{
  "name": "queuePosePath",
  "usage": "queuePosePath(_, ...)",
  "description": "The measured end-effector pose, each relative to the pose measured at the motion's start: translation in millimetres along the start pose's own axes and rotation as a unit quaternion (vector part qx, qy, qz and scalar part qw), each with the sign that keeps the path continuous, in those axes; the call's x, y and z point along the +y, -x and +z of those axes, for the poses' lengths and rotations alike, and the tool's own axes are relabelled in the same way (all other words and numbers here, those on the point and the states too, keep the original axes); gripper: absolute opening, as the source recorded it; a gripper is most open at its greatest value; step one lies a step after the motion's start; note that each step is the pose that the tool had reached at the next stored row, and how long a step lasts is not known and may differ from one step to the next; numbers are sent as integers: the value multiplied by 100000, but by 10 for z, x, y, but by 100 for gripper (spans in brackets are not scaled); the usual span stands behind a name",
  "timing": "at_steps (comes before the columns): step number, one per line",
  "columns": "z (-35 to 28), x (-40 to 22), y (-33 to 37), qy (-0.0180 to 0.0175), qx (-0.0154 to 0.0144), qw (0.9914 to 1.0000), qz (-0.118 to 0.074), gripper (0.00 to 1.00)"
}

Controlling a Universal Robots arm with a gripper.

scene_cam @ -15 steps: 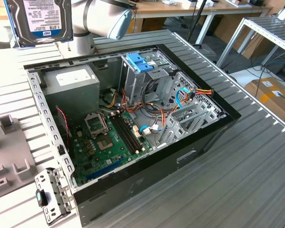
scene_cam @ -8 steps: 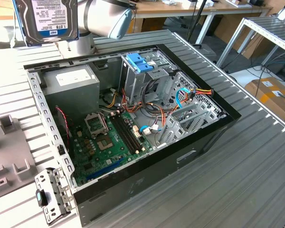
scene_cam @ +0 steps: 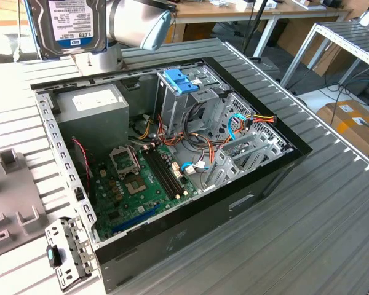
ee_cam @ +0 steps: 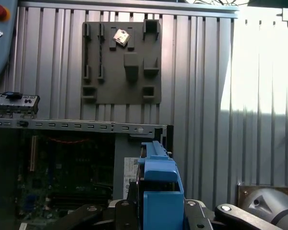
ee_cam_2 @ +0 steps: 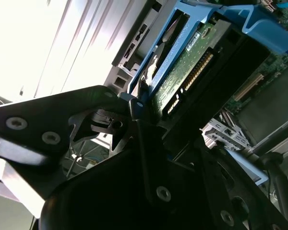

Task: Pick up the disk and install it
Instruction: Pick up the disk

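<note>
The gripper (ee_cam: 158, 207) is closed tight on the disk (scene_cam: 74, 21) and holds it up in the air. In the exterior view the disk hangs at about eleven o'clock from the open computer case (scene_cam: 190, 233), well apart from it, with its white and blue label facing the camera. The grey arm (scene_cam: 138, 24) with a light blue cap is just beside the disk, at three o'clock from it. In the first wrist view a blue rail of the disk sits between the two black fingers (ee_cam: 192, 211). In the second wrist view the disk shows its green underside with a row of gold pins. The case lies on its side on a ribbed metal table (scene_cam: 307, 233). Inside the case, a grey box (scene_cam: 92, 114) sits at ten o'clock, a blue bracket (scene_cam: 180, 81) on a metal cage sits at twelve o'clock, and a green board (scene_cam: 132, 184) lies at seven o'clock. A grey tray (scene_cam: 12, 196) lies on the table at nine o'clock from the case. A small metal plate (scene_cam: 64, 252) lies just beside the case's near corner, at seven o'clock.
</note>
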State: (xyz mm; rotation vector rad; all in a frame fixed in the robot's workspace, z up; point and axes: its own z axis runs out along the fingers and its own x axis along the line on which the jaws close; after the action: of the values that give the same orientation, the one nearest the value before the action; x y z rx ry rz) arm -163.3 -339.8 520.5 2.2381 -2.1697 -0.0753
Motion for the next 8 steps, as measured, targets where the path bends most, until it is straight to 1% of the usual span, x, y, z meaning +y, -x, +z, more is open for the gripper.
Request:
queuePosePath(4, 0, -22, -37, -1, -2, 100000, 1, 36)
queuePosePath(8, -2, -60, -70, 8, 7, 100000, 0, 36)
